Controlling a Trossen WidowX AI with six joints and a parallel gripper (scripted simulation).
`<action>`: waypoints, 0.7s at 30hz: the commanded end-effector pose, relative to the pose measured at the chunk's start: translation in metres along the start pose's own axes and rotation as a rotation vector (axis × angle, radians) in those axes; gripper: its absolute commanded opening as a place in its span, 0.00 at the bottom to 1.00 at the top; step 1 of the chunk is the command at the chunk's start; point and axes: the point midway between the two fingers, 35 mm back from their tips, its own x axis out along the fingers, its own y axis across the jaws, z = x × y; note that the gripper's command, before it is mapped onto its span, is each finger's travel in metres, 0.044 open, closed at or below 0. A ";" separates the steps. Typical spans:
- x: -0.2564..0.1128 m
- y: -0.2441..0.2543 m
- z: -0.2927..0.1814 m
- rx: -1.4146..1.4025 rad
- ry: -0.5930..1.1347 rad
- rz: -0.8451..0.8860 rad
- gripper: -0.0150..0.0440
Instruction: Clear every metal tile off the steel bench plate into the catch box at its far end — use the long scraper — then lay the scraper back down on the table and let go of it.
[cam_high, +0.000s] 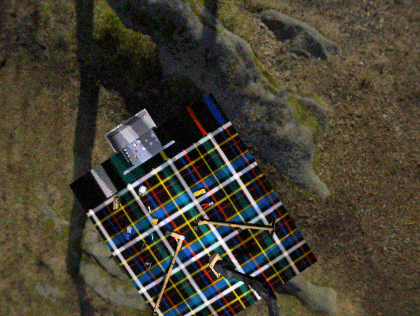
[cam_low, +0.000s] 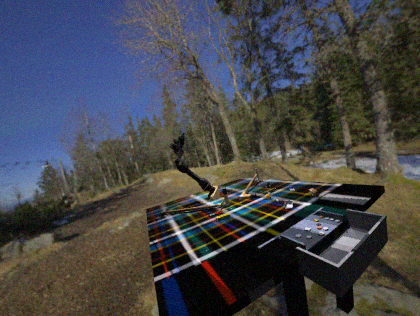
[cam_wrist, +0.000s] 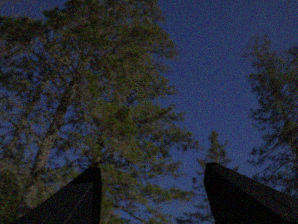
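The steel bench plate (cam_high: 143, 156) (cam_low: 303, 243) is grey, with several small silver and orange tiles on it. The open grey catch box (cam_high: 125, 126) (cam_low: 320, 272) adjoins its far end. One long wooden-handled tool (cam_high: 235, 225) lies across the cloth with a dark crosspiece at its right end. Another wooden-handled tool (cam_high: 169, 271) (cam_low: 250, 184) has a short head at its upper end in the top view. Which is the long scraper I cannot tell. My gripper (cam_low: 178, 137) (cam_wrist: 153, 169) is raised high above the table, partly open, with nothing between its fingers.
A yellow block (cam_high: 199, 192) (cam_low: 222, 216), a white piece (cam_high: 143, 190) (cam_low: 289, 204), a tan block (cam_high: 116, 203) (cam_low: 313, 191) and other small items lie on the plaid table. The arm's base stands by a tan bracket (cam_high: 215, 264). Trees and sky fill the wrist view.
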 end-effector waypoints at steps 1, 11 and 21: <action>0.009 -0.004 -0.011 -0.058 0.026 -0.009 0.47; 0.030 -0.017 -0.044 -0.205 0.100 -0.029 0.25; 0.049 -0.033 -0.077 -0.345 0.182 -0.042 0.25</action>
